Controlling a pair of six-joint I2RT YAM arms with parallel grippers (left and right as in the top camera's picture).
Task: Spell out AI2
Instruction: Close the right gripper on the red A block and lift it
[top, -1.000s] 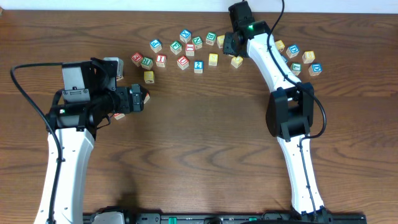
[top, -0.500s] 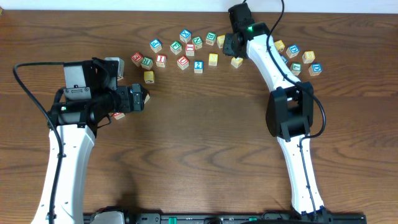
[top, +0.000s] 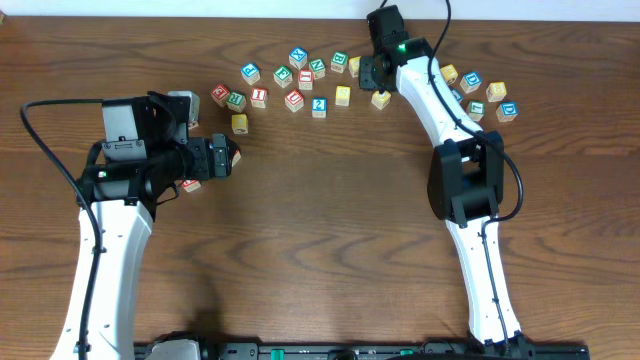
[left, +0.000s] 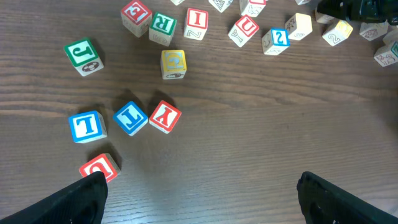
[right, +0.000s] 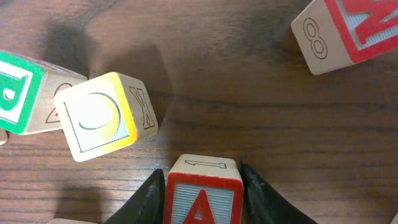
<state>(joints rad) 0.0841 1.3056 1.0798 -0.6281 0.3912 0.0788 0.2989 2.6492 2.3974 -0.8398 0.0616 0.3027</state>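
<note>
Where the loose alphabet blocks lie strung across the far side of the wooden table (top: 330, 220), the blue 2 block (top: 319, 104) serves as the reference point. The right gripper (top: 372, 72) stands just beyond and to the right of the 2 block, lowered among the neighbouring blocks. In its wrist view the two fingers (right: 151, 194) are narrowed against opposite sides of the red A block (right: 202, 196), holding it; whether that block is off the table cannot be told. A yellow block with a K on its side (right: 102, 115) sits tilted just beside the A block, apart from it. The red I block (top: 259, 96) lies in the same row, left of the 2 block, with a red U block (left: 241, 29) between them. The left gripper (top: 222, 157) hangs well left of and nearer than the 2 block, its fingers (left: 84, 194) spread wide and holding nothing, above bare wood close to a red Y block (left: 165, 116) and two blue T blocks (left: 130, 117).
</note>
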